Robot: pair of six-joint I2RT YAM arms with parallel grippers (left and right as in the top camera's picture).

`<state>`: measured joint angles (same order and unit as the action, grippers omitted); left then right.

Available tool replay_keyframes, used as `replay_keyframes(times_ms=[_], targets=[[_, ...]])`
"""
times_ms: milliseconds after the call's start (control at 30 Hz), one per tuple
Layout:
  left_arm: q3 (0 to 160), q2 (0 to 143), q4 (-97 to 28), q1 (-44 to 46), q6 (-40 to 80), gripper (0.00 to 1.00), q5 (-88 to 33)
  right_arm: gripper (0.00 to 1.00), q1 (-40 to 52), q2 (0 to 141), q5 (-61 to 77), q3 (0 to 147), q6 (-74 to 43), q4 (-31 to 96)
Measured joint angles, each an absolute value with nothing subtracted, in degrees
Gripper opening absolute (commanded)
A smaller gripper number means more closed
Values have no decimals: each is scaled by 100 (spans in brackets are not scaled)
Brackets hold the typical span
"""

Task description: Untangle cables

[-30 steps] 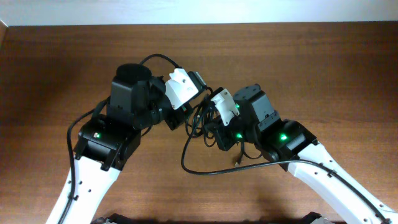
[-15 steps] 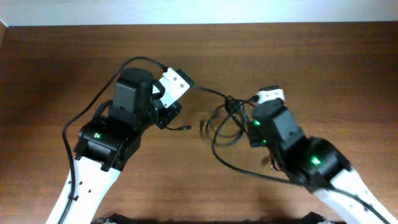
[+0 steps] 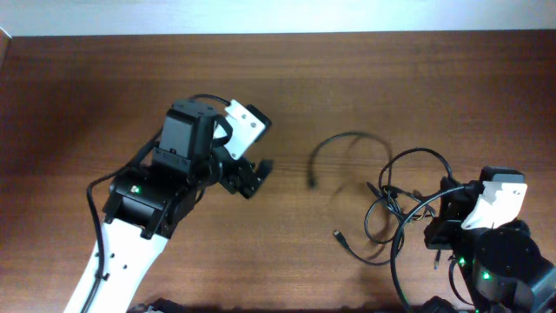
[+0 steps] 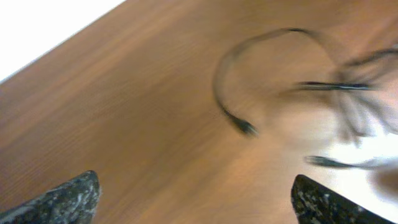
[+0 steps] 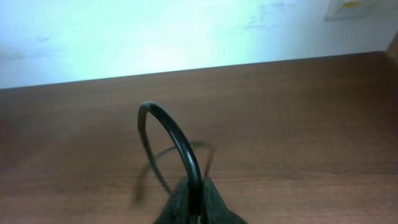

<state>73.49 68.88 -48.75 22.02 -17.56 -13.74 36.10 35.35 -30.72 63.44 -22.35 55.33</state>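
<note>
So the right hand [image 5: 194, 208] is clamped on the thin black tangled cables [image 3: 388, 196] over the brown wooden bench [image 3: 87, 87], and the left hand [image 3: 250, 178] is spread and empty.

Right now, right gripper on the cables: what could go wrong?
1. Right gripper pinches the cables, which look knotted beside it; pulling may tighten the knot.
2. Left gripper is open and empty, so nothing anchors the cables and the whole tangle may just drag.

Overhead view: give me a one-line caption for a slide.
Right gripper pinches the tangled cables on the wooden table while the left gripper hangs open and empty, apart from them.
</note>
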Motion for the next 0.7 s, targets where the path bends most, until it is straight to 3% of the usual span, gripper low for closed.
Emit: replay_keyframes(times_ms=[33, 133, 200, 267, 500, 567, 633, 700], targets=[[7349, 6895, -4873, 2202, -1898, 85, -2147, 4, 3610, 3535, -2934, 6344, -2231, 5533], [7363, 7236, -4869, 2237, -2130, 62, -3426, 4, 3610, 3535, -2368, 6344, -2204, 5411], [7369, 7754, -4869, 2432, -2318, 56, -3800, 4, 3610, 3538, -1398, 6344, -1896, 5028], [7373, 8254, -4873, 2792, -2488, 55, -3948, 4, 3610, 3546, -825, 6344, -1597, 4668], [7380, 9555, -5334, 4283, -3542, 68, -3946, 4, 3610, 3546, -287, 6344, -1162, 4195], [7380, 9712, -5328, 4558, -3603, 63, -3704, 4, 3610, 3546, -287, 6368, -1153, 4200], [7380, 9741, -5159, 4722, -3647, 45, -3365, 4, 3610, 3544, -287, 6455, -1153, 4233], [7380, 9741, -4943, 4751, -3680, 44, -3017, 4, 3610, 3544, -287, 6482, -1140, 4377]])
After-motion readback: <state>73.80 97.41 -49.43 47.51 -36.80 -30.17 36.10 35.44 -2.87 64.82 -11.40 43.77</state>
